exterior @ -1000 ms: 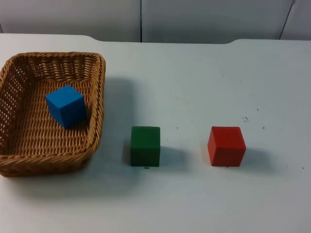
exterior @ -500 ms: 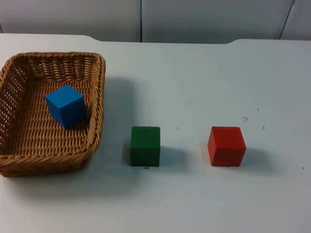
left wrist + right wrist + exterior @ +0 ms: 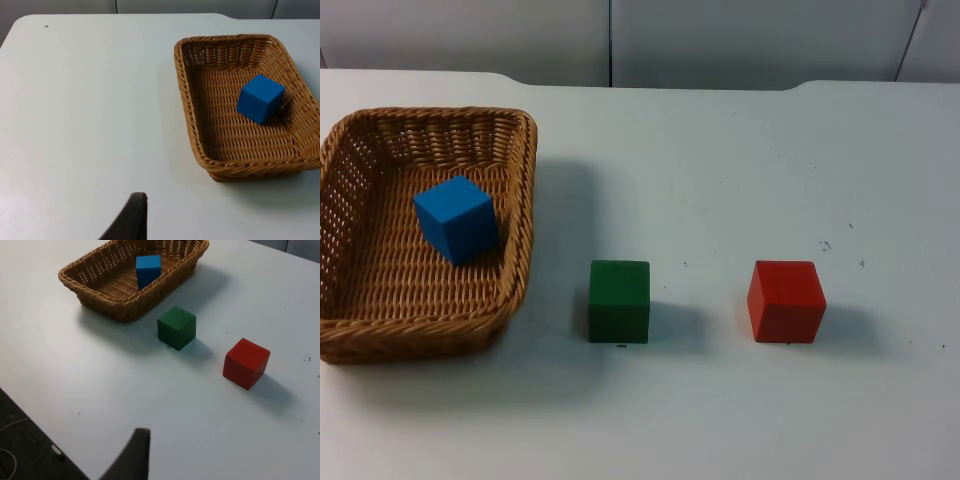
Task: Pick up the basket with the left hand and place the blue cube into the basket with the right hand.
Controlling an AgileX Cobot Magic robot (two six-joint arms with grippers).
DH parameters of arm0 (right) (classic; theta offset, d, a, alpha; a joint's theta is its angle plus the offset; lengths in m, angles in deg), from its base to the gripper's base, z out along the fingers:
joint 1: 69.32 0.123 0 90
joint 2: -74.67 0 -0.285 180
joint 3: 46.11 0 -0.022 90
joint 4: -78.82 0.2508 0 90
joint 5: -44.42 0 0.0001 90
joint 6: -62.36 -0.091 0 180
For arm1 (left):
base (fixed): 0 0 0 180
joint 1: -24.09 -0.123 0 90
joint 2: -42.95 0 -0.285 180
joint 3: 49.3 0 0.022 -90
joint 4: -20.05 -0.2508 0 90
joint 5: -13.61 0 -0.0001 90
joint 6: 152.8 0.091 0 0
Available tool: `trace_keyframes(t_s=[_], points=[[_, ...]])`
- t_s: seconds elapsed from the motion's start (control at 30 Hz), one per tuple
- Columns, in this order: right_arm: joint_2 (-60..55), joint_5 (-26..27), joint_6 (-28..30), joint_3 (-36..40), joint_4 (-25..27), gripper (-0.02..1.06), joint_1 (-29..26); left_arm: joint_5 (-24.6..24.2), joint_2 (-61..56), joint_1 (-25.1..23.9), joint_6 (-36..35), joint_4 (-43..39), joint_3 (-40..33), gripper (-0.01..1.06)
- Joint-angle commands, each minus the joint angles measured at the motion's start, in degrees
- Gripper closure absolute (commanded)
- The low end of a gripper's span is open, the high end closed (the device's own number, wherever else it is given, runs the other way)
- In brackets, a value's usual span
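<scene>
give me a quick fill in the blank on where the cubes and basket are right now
1. The blue cube lies inside the ____.
2. The cube nearest the basket, out on the table, is ____.
3. The red cube stands apart from the green cube, on the side away from the ____.

Missing words: basket; green; basket

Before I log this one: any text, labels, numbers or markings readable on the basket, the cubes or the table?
None to read.
Basket: plain wicker, no tag.
Blue cube, lying in the basket: plain faces.
Green cube and red cube: plain faces.
Table: a few small dark specks, no lettering.
</scene>
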Motion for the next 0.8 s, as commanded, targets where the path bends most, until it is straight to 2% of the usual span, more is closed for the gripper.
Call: trace_keyframes(t_s=[0.0, 0.43, 0.53, 0.57, 0.7, 0.73, 0.77], points=[[0.23, 0.68, 0.13, 0.44, 0.00, -0.01, 0.09, 0.59, -0.28, -0.07, -0.40, 0.02, -0.13, 0.00], [0.23, 0.68, 0.13, 0.44, 0.00, 0.00, -0.14, 0.59, -0.28, -0.07, -0.40, 0.02, -0.13, 0.00], [0.23, 0.68, 0.13, 0.44, 0.00, 0.00, -5.16, 0.59, -0.28, -0.07, -0.40, 0.02, -0.13, 0.00], [0.23, 0.68, 0.13, 0.44, 0.00, 0.00, -5.16, 0.59, -0.28, -0.07, -0.40, 0.02, -0.13, 0.00], [0.23, 0.68, 0.13, 0.44, 0.00, 0.00, -16.92, 0.59, -0.28, 0.15, -0.18, 0.12, -0.13, 0.00], [0.23, 0.68, 0.13, 0.44, 0.00, 0.00, -16.92, 0.59, -0.28, 0.15, -0.18, 0.12, -0.13, 0.00], [0.23, 0.68, 0.13, 0.44, 0.00, 0.00, -19.70, 0.59, -0.28, 0.15, -0.18, 0.12, -0.13, 0.00]])
